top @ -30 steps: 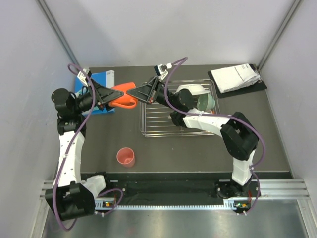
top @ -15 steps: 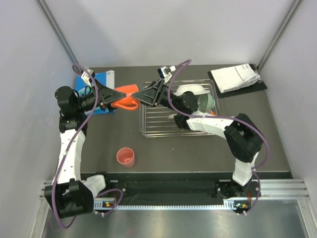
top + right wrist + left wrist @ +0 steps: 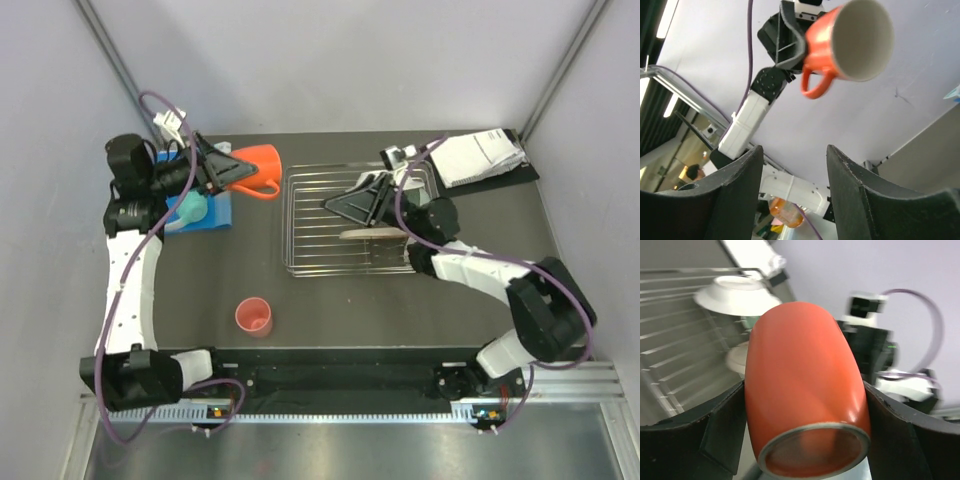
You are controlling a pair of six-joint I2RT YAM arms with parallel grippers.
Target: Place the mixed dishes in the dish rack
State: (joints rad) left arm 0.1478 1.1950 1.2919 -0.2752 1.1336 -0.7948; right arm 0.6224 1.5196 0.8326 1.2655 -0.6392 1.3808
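My left gripper (image 3: 228, 170) is shut on the orange white-lined mug (image 3: 257, 168), held in the air left of the dish rack (image 3: 310, 235); the left wrist view shows its fingers clamping the mug's body (image 3: 800, 385). My right gripper (image 3: 335, 205) is open and empty above the rack, and its wrist view looks up at the mug (image 3: 850, 40). A white shallow bowl (image 3: 737, 294), a cream plate (image 3: 372, 234) and a greenish dish sit in the rack, mostly hidden by the right arm. The pink cup (image 3: 254, 317) stands on the table near the front left.
A blue book (image 3: 212, 208) with a teal object (image 3: 189, 209) on it lies at the left, under the left arm. White papers on a black board (image 3: 480, 157) lie at the back right. Grey walls close in the left, back and right.
The two grippers were together at the mug; now my right gripper has drawn back right over the rack. My left gripper has shifted slightly toward the back with the mug.
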